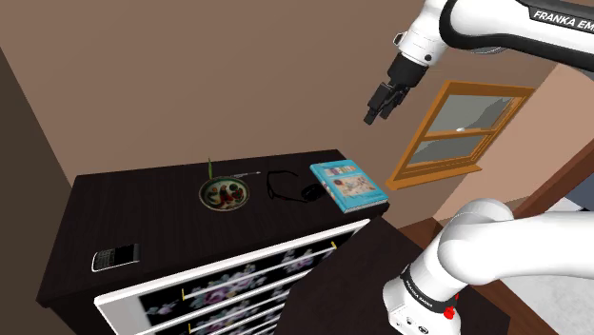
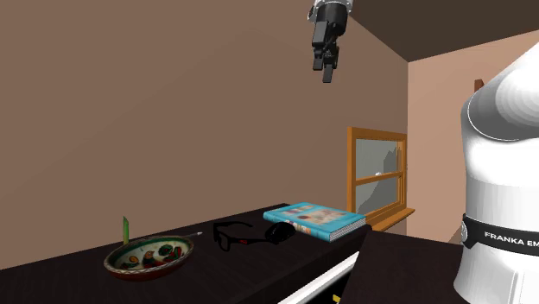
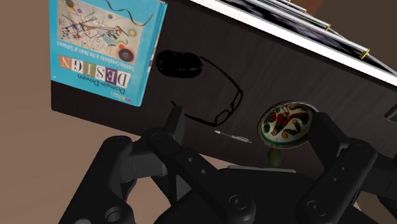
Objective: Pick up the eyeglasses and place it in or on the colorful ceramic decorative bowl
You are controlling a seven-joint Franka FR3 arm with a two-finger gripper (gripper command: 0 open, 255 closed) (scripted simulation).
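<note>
Gripper (image 3: 253,121) fingers stand spread and empty, thin black-rimmed eyeglasses (image 3: 181,63) beyond their gap, round glossy painted bowl (image 3: 286,124) beside one fingertip.

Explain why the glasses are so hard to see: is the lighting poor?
Shoulder view: evenly lit, but the black glasses blend into the dark cabinet top; second exterior view: dimmer overall; wrist view: the book looks bright.

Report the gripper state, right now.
Gripper: open, holding nothing, high above the eyeglasses.
</note>
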